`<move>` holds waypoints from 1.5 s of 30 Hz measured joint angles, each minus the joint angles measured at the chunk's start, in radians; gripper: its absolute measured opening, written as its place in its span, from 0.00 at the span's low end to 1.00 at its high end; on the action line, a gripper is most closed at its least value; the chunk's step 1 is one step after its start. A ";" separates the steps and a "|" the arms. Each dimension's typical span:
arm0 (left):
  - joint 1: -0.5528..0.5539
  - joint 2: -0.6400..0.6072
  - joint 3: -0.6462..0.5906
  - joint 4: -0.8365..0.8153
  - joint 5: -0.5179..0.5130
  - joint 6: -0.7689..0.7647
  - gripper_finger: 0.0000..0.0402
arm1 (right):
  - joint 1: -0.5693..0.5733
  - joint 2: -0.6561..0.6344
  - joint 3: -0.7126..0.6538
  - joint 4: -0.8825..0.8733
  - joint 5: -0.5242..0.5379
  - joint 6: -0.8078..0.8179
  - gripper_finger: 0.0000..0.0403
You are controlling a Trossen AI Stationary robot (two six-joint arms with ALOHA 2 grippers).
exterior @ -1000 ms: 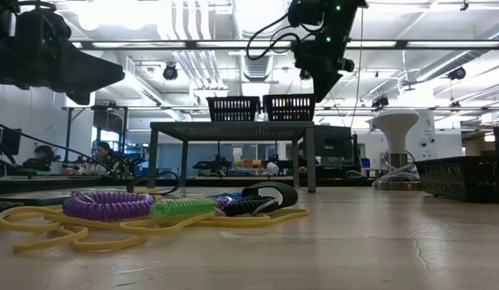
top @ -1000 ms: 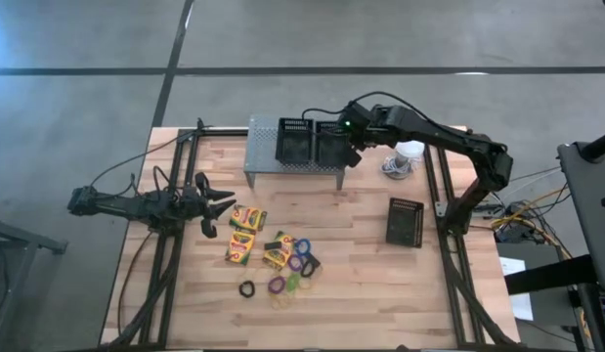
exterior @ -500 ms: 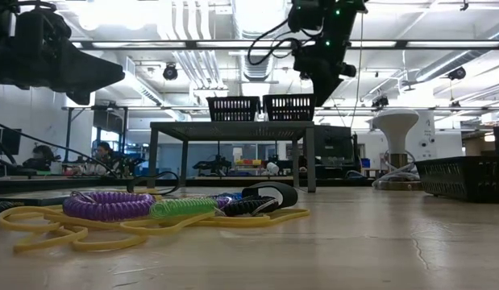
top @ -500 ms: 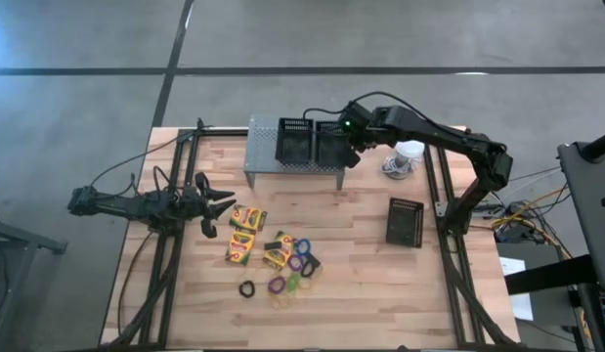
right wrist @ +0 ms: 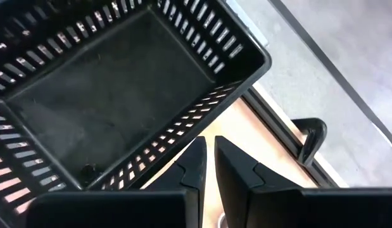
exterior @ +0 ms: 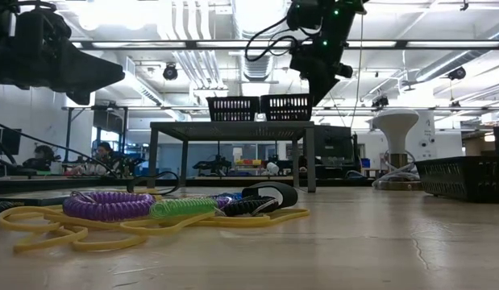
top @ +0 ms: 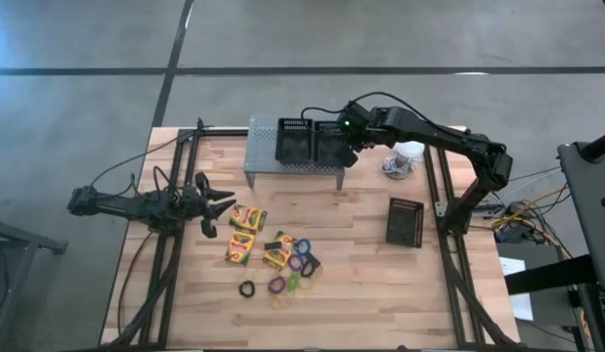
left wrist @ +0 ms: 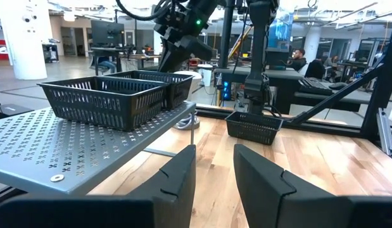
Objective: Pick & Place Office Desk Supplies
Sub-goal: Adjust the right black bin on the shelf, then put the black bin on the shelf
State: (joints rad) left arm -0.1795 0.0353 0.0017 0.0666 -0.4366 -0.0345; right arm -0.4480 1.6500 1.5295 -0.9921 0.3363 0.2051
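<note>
Baskets set on stand, third awaits

Two mesh baskets (top: 313, 143) are seen side by side on the grey stand (top: 264, 156); the third basket (top: 405, 221) lies on the table (top: 370, 284) right of the stand. The right gripper (top: 352, 156), jaws nearly closed, holds the rim of the stand's right basket. The third basket is judged next. Three crayon boxes (top: 247, 217) and about nine band loops (top: 294, 264) lie in front of the stand. The left gripper (top: 222, 202), jaws partly spread, waits left of them.

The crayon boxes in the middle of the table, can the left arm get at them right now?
Probably yes. The left gripper sits open just beside the crayon boxes, with bare table between and nothing covering them.
</note>
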 joint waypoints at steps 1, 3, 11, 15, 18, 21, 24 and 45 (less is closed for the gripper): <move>0.000 0.000 0.000 0.000 0.000 0.000 0.28 | 0.000 -0.006 0.000 -0.007 0.001 0.001 0.07; 0.000 0.000 0.000 0.000 0.000 0.000 0.28 | 0.009 -0.030 0.000 -0.024 0.003 0.015 0.07; 0.000 0.000 0.000 0.000 0.000 0.000 0.28 | 0.181 -0.117 0.002 -0.251 -0.005 0.166 0.07; 0.000 0.000 0.000 0.000 0.000 0.000 0.28 | 0.364 -0.114 -0.015 -0.427 -0.139 0.317 0.07; 0.000 0.000 0.000 0.000 0.000 0.000 0.28 | 0.510 -0.108 -0.056 -0.530 -0.255 0.437 0.08; 0.000 0.000 0.000 0.000 0.000 0.000 0.28 | 0.631 -0.118 -0.135 -0.518 -0.409 0.559 0.13; 0.000 0.000 0.000 0.000 0.000 0.000 0.28 | 0.733 -0.124 -0.227 -0.486 -0.491 0.623 0.21; 0.000 0.000 0.000 0.000 0.000 0.000 0.28 | 0.764 -0.161 -0.655 -0.207 -0.404 0.393 0.42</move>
State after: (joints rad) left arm -0.1795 0.0353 0.0015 0.0666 -0.4365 -0.0345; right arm 0.3161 1.4895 0.8747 -1.1996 -0.0677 0.5982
